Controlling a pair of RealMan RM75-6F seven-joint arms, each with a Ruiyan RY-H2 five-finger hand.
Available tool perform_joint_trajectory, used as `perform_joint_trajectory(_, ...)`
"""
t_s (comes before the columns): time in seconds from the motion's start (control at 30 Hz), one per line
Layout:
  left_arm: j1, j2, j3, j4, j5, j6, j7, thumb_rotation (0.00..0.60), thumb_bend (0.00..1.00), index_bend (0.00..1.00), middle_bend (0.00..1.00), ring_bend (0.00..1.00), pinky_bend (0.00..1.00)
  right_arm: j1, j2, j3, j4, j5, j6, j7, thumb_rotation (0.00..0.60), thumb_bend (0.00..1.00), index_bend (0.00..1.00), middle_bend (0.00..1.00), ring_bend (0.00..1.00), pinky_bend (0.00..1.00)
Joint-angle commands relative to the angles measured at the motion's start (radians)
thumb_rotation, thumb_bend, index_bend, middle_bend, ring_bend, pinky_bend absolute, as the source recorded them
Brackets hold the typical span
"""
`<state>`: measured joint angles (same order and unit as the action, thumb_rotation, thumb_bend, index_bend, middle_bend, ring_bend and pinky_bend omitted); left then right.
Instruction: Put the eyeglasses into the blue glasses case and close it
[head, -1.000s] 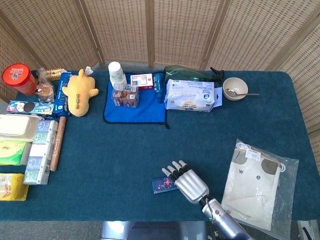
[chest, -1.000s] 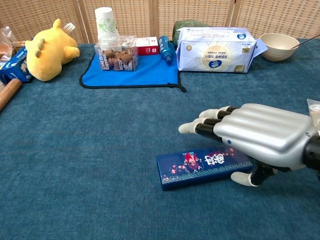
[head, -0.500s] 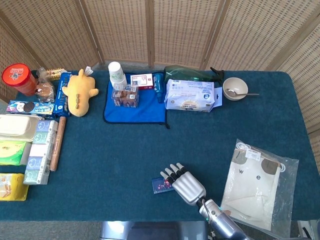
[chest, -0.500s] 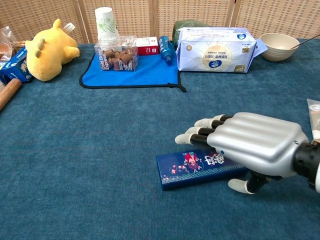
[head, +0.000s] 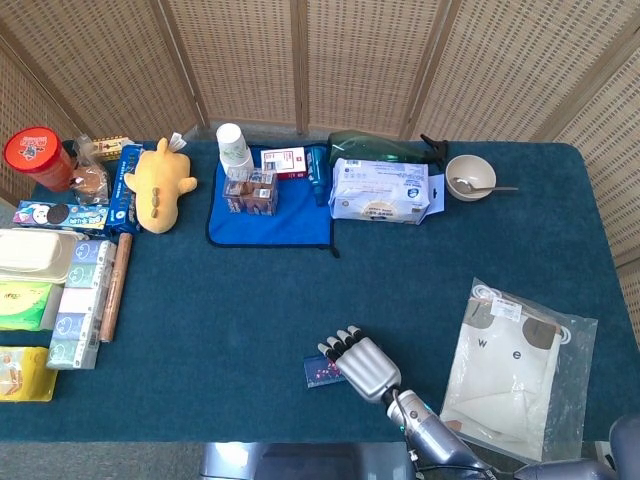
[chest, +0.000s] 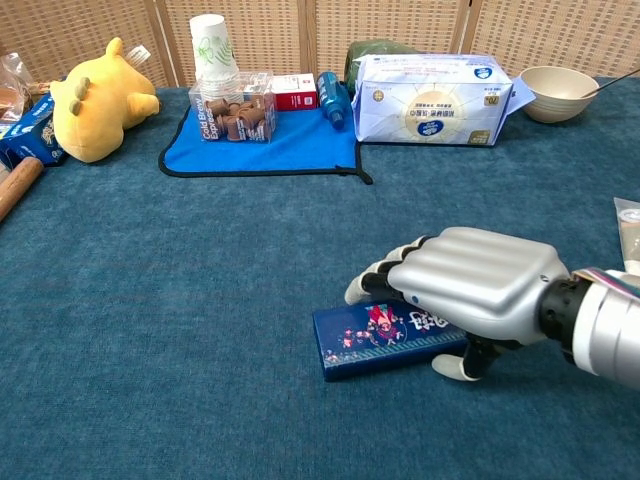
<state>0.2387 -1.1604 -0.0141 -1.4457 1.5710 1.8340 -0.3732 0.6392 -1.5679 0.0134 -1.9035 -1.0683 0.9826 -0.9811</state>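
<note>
Hovering right hand (chest: 470, 288) over blue glasses case (chest: 385, 338), fingers (chest: 375, 282) curled loosely apart, gripping nothing

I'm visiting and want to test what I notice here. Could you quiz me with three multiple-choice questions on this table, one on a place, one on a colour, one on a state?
1. Where is the blue glasses case?
A. on the blue cloth
B. at the near table edge, under the right hand
C. inside the bowl

2. What colour is the plush toy?
A. yellow
B. green
C. red

3. What state is the case in?
A. open, glasses inside
B. closed, lying flat
C. standing on end

Answers:
1 B: the right hand arches over it.
2 A: both views show it yellow.
3 B: its printed lid faces up, shut.
</note>
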Motion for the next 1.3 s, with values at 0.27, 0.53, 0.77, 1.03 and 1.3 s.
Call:
perform_joint_trajectory(0.27, -0.001, -0.002, -0.002, 0.007, -0.003, -0.005, -0.007, 0.6, 0.29, 0.13, 0.09, 0.0, 0.0, 0.016, -0.016, 0.013, 0.014, -0.01, 0.021, 0.078, 0.6, 0.29, 0.5, 0.44, 0.38, 0.4)
perform_joint_trajectory(0.53, -0.007, -0.001, -0.003, 0.0, -0.001, -0.013, 0.001, 0.6, 0.29, 0.12, 0.09, 0.0, 0.0, 0.025, 0.011, 0.051, 0.01, -0.007, 0.039, 0.15, 0.6, 0.29, 0.5, 0.44, 0.39, 0.4)
perform_joint_trajectory(0.77, -0.019, 0.003, -0.005, -0.029, 0.011, -0.021, 0.027, 0.6, 0.29, 0.12, 0.09, 0.0, 0.0, 0.048, 0.054, 0.113, 0.033, 0.021, 0.042, 0.216, 0.6, 0.28, 0.5, 0.43, 0.38, 0.4)
perform_joint_trajectory(1.03, -0.034, 0.01, -0.006, -0.067, 0.023, -0.031, 0.059, 0.6, 0.29, 0.12, 0.09, 0.0, 0.0, 0.104, 0.069, 0.179, 0.118, 0.125, 0.015, 0.251, 0.6, 0.28, 0.49, 0.42, 0.37, 0.38)
perform_joint_trajectory(1.3, -0.046, 0.015, -0.001, -0.092, 0.03, -0.047, 0.081, 0.6, 0.29, 0.12, 0.09, 0.0, 0.0, 0.155, 0.046, 0.18, 0.18, 0.238, 0.001, 0.226, 0.6, 0.28, 0.3, 0.26, 0.19, 0.27)
